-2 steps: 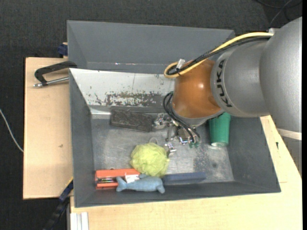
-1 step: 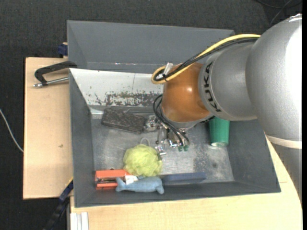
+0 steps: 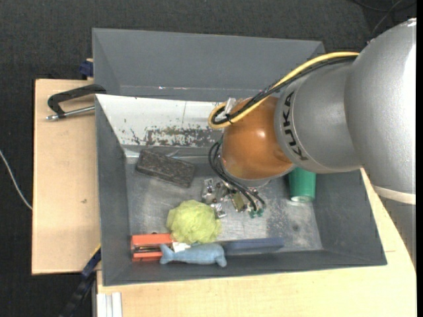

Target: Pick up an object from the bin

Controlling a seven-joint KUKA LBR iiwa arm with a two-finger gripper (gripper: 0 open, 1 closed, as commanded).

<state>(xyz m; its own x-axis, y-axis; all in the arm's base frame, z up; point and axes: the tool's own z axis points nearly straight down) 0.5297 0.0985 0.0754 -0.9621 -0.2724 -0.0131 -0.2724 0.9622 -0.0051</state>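
ok, gripper (image 3: pixel 231 202) is low in the middle of the bin (image 3: pixel 109 197), tucked under the orange cover (image 3: pixel 254 147), and that cover plus the fat grey arm (image 3: pixel 357 117) hide most of it. all i get is a tangle of small metal parts and wires. released or clenched, i cannot tell.

nearest thing is the yellow-green fuzzy ball (image 3: pixel 193 222), just beside the gripper, down and to the left in this view, sitting on the bin floor. i see nothing held. the ball is a round lump, so it has no real long axis and points no way i can name.

up and left of the gripper, a bit apart, there's a dark block (image 3: pixel 165 167). its long side runs left to right, dipping slightly to the right.

right of the gripper is a green cylinder (image 3: pixel 303 185), its top cut off by the arm.

below the ball, against the near wall, a blue fish toy (image 3: pixel 195 255) lies lengthwise along the wall. an orange piece (image 3: pixel 151 242) sits at its left end, too small to name. a dark blue strip (image 3: pixel 254 245) runs off to its right, also along the wall.

open floor: bare patch left of the gripper between block and ball, and more bare floor down to its right, before the strip.
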